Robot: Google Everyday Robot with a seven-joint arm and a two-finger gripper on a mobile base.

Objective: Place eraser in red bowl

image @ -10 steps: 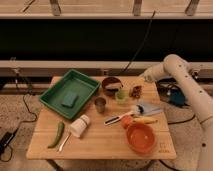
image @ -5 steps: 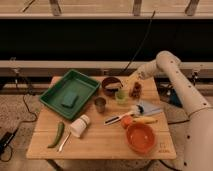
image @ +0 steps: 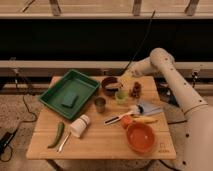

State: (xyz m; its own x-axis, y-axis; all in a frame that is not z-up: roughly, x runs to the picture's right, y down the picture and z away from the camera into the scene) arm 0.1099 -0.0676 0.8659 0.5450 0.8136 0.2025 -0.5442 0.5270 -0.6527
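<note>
Camera view: gripper (image: pixel 121 81) at back edge of desk (image: pixel 100 146), by dark bowl (image: pixel 109 85); grip state unclear; red bowl (image: pixel 140 138) nr front-right corner, well apart from gripper.

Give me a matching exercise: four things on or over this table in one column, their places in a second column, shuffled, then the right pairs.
Things
1. red bowl
2. green tray
3. green pepper
4. tool

Places, as the camera sees them
A. front left of the table
B. over the back of the table, beside the dark bowl
C. front right of the table
D. left side, towards the back

Pairs: 1-C, 2-D, 3-A, 4-B
</note>
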